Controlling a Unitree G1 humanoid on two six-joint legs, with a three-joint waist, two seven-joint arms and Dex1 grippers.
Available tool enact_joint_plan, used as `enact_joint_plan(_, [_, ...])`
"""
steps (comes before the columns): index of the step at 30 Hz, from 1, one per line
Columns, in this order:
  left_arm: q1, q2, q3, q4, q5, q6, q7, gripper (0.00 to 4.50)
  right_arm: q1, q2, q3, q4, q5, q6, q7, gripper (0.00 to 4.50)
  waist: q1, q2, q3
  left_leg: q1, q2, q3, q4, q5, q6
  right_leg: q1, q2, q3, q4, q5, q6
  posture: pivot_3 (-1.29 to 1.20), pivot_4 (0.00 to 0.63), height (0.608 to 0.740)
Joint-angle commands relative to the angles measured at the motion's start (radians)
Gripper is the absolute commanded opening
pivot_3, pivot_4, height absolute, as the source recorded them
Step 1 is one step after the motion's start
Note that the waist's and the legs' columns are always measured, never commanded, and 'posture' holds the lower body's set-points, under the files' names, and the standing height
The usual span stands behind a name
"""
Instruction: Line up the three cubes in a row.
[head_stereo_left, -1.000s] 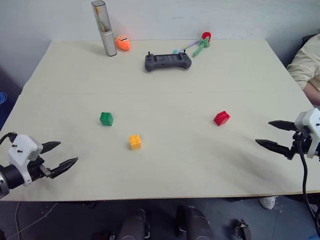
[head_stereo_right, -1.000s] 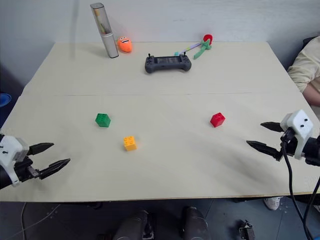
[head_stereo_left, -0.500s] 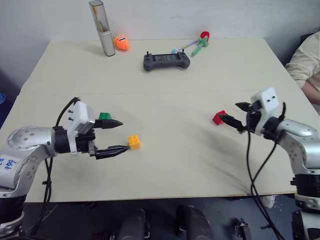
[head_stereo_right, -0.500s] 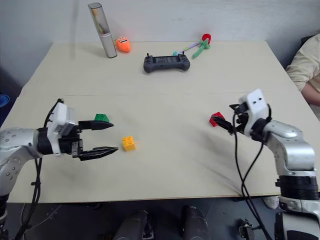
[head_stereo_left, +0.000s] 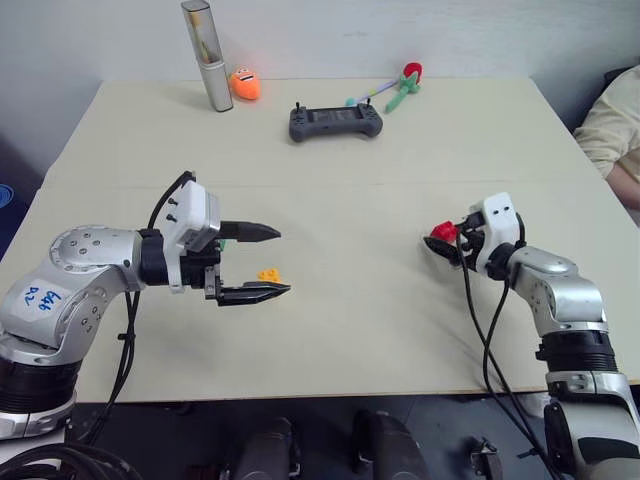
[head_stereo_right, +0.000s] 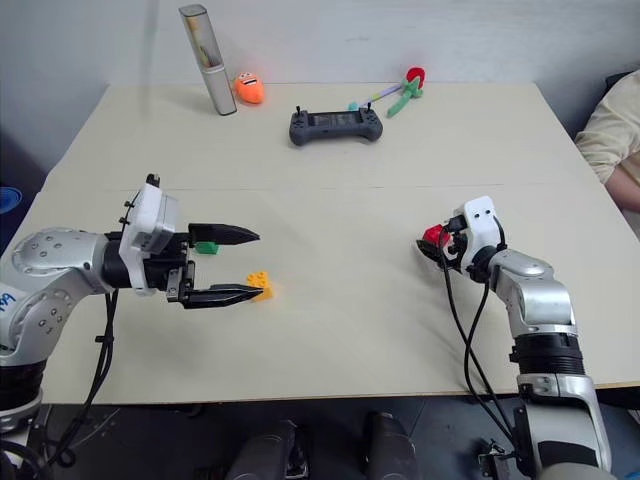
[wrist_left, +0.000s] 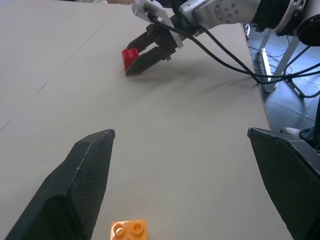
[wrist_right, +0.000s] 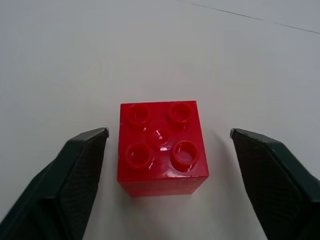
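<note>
Right end effector apart, straddling glossy four-stud red cube on matte tabletop, not touching. Left end effector wide apart over yellow-orange cube; green cube behind its fingers.

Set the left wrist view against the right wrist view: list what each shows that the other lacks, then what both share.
Left wrist view, not the right: the yellow-orange cube lying between the fingers of the open left end effector, and the table out to its edge.

Right wrist view, not the left: the four top studs of the red cube close up, with bare table showing between the cube and each finger.

Both: the red cube, the table, and the open right end effector straddling that cube.
</note>
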Motion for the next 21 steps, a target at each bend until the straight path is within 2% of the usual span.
enact_joint_plan(1, [-0.008, -0.002, -0.001, 0.002, 0.009, -0.022, -0.009, 4.50, -0.007, 0.003, 0.005, 0.002, -0.003, -0.055, 0.041, 2.95, 0.000, 0.000, 0.000, 0.000, 0.000, 0.000, 0.000, 0.000, 0.000, 0.000, 0.000, 0.000, 0.000, 0.000, 0.000, 0.00, 0.150, 0.740])
enact_joint_plan(5, [-0.008, -0.001, -0.006, 0.007, 0.018, -0.028, -0.017, 4.50, 0.004, -0.010, 0.011, 0.002, -0.002, -0.078, 0.088, 1.57, 0.001, 0.000, 0.000, 0.000, 0.000, 0.000, 0.000, 0.000, 0.000, 0.000, 0.000, 0.000, 0.000, 0.000, 0.000, 0.00, 0.150, 0.740])
enact_joint_plan(9, [-0.012, 0.001, -0.019, 0.014, 0.031, -0.041, -0.026, 4.50, 0.027, -0.042, 0.019, -0.043, 0.018, -0.124, 0.215, 1.51, 0.002, 0.000, 0.000, 0.000, 0.000, 0.000, 0.000, 0.000, 0.000, 0.000, 0.000, 0.000, 0.000, 0.000, 0.000, 0.00, 0.150, 0.740])
enact_joint_plan(14, [-0.002, 0.027, -0.052, 0.018, 0.057, -0.067, -0.084, 4.50, 0.182, -0.175, 0.111, -0.365, 0.117, -0.243, 0.619, 1.51, 0.003, 0.000, 0.000, 0.000, 0.000, -0.001, 0.000, 0.000, 0.000, 0.000, 0.000, 0.000, -0.001, 0.000, 0.000, 0.00, 0.150, 0.740])
enact_joint_plan(17, [0.027, 0.059, -0.084, 0.011, 0.092, -0.112, -0.147, 4.50, 0.243, -0.219, 0.162, -0.466, 0.119, -0.286, 0.705, 1.51, 0.003, 0.000, 0.000, 0.000, 0.000, -0.001, 0.000, 0.000, 0.000, 0.001, 0.001, -0.001, -0.001, 0.000, 0.000, 0.00, 0.150, 0.740])
enact_joint_plan(21, [0.047, 0.073, -0.106, 0.009, 0.117, -0.157, -0.195, 4.50, 0.269, -0.219, 0.205, -0.482, 0.074, -0.371, 0.736, 1.51, 0.003, 0.000, 0.000, 0.001, 0.000, 0.000, 0.000, 0.000, 0.000, 0.001, -0.001, 0.000, 0.000, 0.000, 0.001, 0.00, 0.150, 0.740])
